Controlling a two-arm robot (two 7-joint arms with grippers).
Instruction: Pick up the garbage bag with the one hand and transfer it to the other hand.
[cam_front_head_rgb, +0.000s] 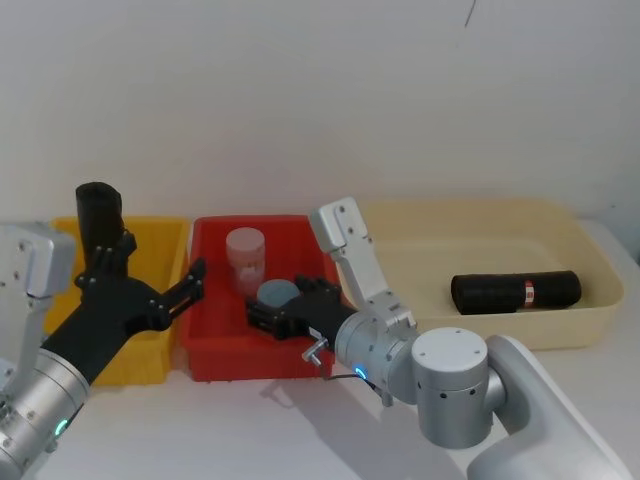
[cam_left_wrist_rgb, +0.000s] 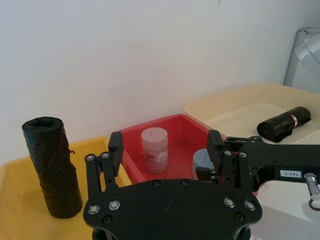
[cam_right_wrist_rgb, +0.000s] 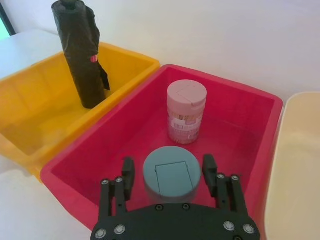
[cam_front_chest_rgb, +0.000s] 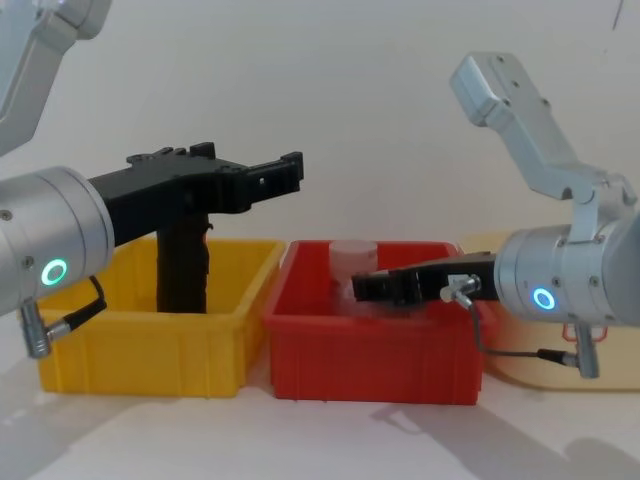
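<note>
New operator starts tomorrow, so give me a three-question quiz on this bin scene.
1. True or false: the upright garbage bag roll stands in the yellow bin.
2. Which bin holds the pink-lidded jar? A yellow, B red, C cream.
3. Fill in: the right gripper hovers over the ____-lidded jar.

Key: 1 true. 2 B, the red bin. 3 blue. The left gripper is open, holding nothing.

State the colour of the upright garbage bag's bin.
Yellow bin; the right wrist view shows it best.

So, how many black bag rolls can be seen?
2. One roll stands upright in the yellow bin; the other lies on its side in the cream tray. Bin walls may hide more.
</note>
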